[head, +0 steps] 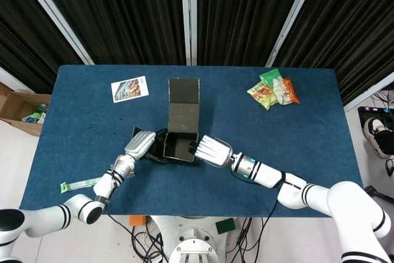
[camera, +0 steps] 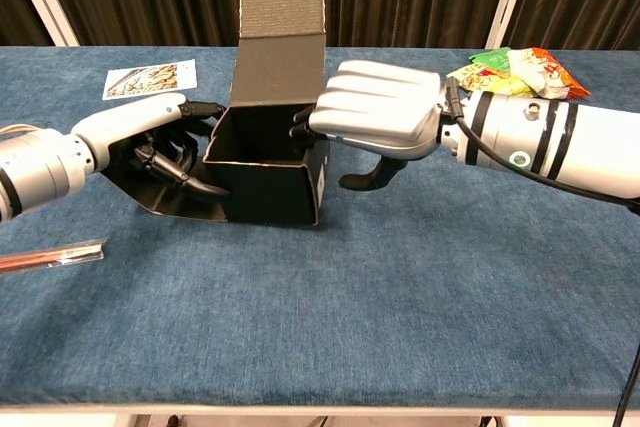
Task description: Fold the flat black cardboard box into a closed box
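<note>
Hooking over the right wall of the open black cardboard box point(camera: 262, 179), the right hand's point(camera: 378, 117) dark fingers point(camera: 303, 123) gripped its rim; the left hand's point(camera: 140, 139) fingers point(camera: 185, 179) curled against the left side flap. A printed photo card point(head: 130, 88) lay far left, bright snack packets point(head: 271, 90) far right, a thin clear-wrapped strip point(head: 80, 183) near the left edge. Blue cloth covered the desk point(head: 308, 133) before black curtains point(head: 246, 10). Mid-desk, the box opened upward, lid point(camera: 283, 5) standing at the back.
</note>
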{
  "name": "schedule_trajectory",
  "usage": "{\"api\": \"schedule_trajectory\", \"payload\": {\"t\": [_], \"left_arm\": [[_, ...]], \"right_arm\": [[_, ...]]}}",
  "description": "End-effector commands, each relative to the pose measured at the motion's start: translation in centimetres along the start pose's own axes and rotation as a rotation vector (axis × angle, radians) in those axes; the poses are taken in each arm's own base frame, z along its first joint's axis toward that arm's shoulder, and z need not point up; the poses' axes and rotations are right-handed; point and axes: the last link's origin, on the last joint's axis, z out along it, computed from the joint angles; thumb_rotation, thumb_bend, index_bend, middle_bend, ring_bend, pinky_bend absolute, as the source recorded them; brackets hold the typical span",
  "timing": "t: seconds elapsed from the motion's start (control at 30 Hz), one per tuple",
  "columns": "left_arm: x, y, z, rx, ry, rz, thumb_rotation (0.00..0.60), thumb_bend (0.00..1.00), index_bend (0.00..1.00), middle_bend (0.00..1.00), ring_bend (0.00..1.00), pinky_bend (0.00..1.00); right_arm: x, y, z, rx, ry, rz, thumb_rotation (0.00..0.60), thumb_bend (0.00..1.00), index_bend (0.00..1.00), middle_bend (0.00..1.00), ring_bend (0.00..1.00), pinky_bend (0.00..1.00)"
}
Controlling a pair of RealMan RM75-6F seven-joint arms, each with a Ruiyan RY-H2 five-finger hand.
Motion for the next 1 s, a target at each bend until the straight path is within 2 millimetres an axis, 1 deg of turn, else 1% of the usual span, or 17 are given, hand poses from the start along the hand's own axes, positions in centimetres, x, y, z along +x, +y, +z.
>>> {"api": "schedule_trajectory", "payload": {"t": [0.03, 0.07, 0.13, 0.2, 0.23, 0.3, 0.43, 0.5, 0.57, 0.63, 0.73, 0.77, 0.83, 0.9, 1.0], "left_arm": [[0.1, 0.0, 0.0, 0.004, 0.005, 0.000, 0.496, 0.03, 0.50, 0.48, 0.68, 0.92], [0.1, 0.0, 0.0, 0.006, 0.008, 0.003, 0.497, 0.03, 0.49, 0.48, 0.68, 0.92], [0.1, -0.1, -0.1, 0.012, 0.011, 0.011, 0.497, 0.03, 0.47, 0.47, 0.68, 0.92], [0.1, -0.1, -0.1, 0.019, 0.014, 0.020, 0.500, 0.02, 0.46, 0.46, 0.68, 0.92], [0.1, -0.1, -0.1, 0.022, 0.016, 0.021, 0.499, 0.02, 0.45, 0.46, 0.68, 0.92], [0.2, -0.1, -0.2, 0.029, 0.023, 0.021, 0.499, 0.02, 0.44, 0.45, 0.68, 0.92], [0.3, 0.1, -0.2, 0.034, 0.036, 0.032, 0.497, 0.02, 0.42, 0.41, 0.68, 0.92], [0.4, 0.2, -0.3, 0.035, 0.039, 0.045, 0.498, 0.02, 0.37, 0.37, 0.68, 0.92], [0.6, 0.2, -0.4, 0.036, 0.048, 0.054, 0.497, 0.02, 0.29, 0.30, 0.67, 0.92], [0.8, 0.3, -0.6, 0.035, 0.065, 0.058, 0.497, 0.02, 0.23, 0.26, 0.67, 0.92], [1.5, 0.4, -1.0, 0.033, 0.103, 0.062, 0.494, 0.02, 0.19, 0.23, 0.66, 0.92], [1.7, 0.4, -1.1, 0.032, 0.117, 0.063, 0.492, 0.02, 0.19, 0.23, 0.66, 0.92], [2.0, 0.5, -1.4, 0.028, 0.138, 0.063, 0.494, 0.02, 0.18, 0.22, 0.66, 0.92], [2.2, 0.5, -1.8, 0.025, 0.155, 0.059, 0.495, 0.02, 0.18, 0.22, 0.66, 0.93], [2.2, 0.7, -2.2, 0.021, 0.171, 0.043, 0.495, 0.02, 0.18, 0.22, 0.66, 0.93]], "right_arm": [[0.0, 0.2, -0.1, -0.026, 0.010, 0.017, 0.600, 0.14, 0.40, 0.41, 0.81, 1.00], [0.1, 0.4, 0.0, -0.042, 0.014, 0.030, 0.600, 0.10, 0.30, 0.33, 0.80, 1.00], [0.2, 0.5, -0.1, -0.066, 0.027, 0.054, 0.600, 0.05, 0.15, 0.23, 0.79, 1.00], [0.2, 0.6, -0.3, -0.093, 0.046, 0.086, 0.600, 0.03, 0.04, 0.15, 0.77, 1.00], [0.3, 0.6, -0.4, -0.107, 0.057, 0.104, 0.600, 0.03, 0.01, 0.12, 0.77, 1.00], [0.4, 0.6, -0.9, -0.135, 0.086, 0.148, 0.600, 0.03, 0.00, 0.10, 0.76, 1.00], [0.6, 1.0, -2.0, -0.199, 0.132, 0.235, 0.600, 0.02, 0.00, 0.09, 0.76, 1.00], [0.8, 1.2, -3.0, -0.246, 0.158, 0.297, 0.600, 0.02, 0.00, 0.09, 0.76, 1.00], [0.8, 1.2, -4.2, -0.298, 0.167, 0.383, 0.600, 0.02, 0.00, 0.12, 0.76, 1.00], [0.7, 1.0, -5.5, -0.346, 0.155, 0.455, 0.600, 0.02, 0.00, 0.14, 0.76, 1.00], [0.1, 0.3, -7.9, -0.448, 0.091, 0.569, 0.600, 0.01, 0.01, 0.18, 0.76, 1.00], [-0.2, -0.2, -8.8, -0.497, 0.060, 0.627, 0.600, 0.01, 0.01, 0.20, 0.77, 1.00], [-0.8, -1.1, -9.9, -0.591, 0.018, 0.735, 0.600, 0.00, 0.04, 0.23, 0.78, 1.00], [-1.4, -2.4, -10.5, -0.666, -0.055, 0.862, 0.600, 0.00, 0.04, 0.24, 0.78, 1.00], [-1.9, -3.8, -9.8, -0.724, -0.122, 1.045, 0.600, 0.00, 0.02, 0.19, 0.77, 1.00]]}}
